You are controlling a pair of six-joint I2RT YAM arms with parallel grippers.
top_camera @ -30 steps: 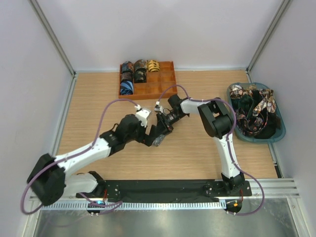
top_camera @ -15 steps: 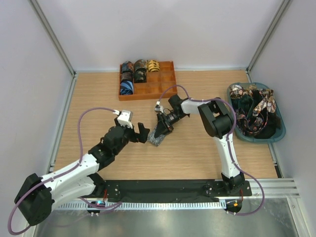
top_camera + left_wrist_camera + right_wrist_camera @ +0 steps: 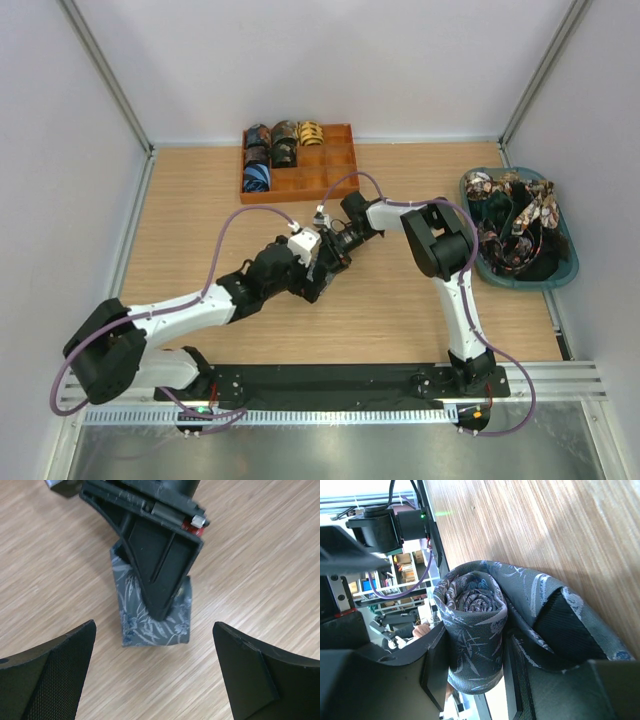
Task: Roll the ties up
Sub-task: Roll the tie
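**Fig. Transfer of an unfinished roll, mid-table.** The grey tie roll point(image 3: 475, 600) lies on its side on the table point(image 3: 200, 200), approx. centre, between the two arms. R wrist view shows its spiral end, tightly wound. The right gripper point(image 3: 476, 670) is clamped on it, one finger on each flank. A looser outer flap point(image 3: 555, 625) bulges beside the core. The left gripper point(image 3: 154, 640) hovers just above w/ jaws fully apart, straddling the roll but not touching it. In L wrist view one R finger covers the roll's middle, so only the lower end and side edges are free.

Step in hand (judged): L takes over or steadies the roll so it can be finished and go to the orange tray point(image 3: 335, 170) at the far edge. That tray already holds several rolled ties point(image 3: 272, 145) in its L compartments. More loose ties point(image 3: 510, 215) wait in the teal basket point(image 3: 525, 284) on the R.

To do it well:
- Lower L over the exposed end, clear of the R finger.
- Pinch across the dia., not along the axis, so the wraps are squeezed together.
- Catch the outer flap under a pad, or the tail may stay loose.
- R should let go only once L has closed. Otherwise the roll is likely to slacken.
- Grip lightly. The fabric looks slippery and soft, and hard pressure would flatten the coil.
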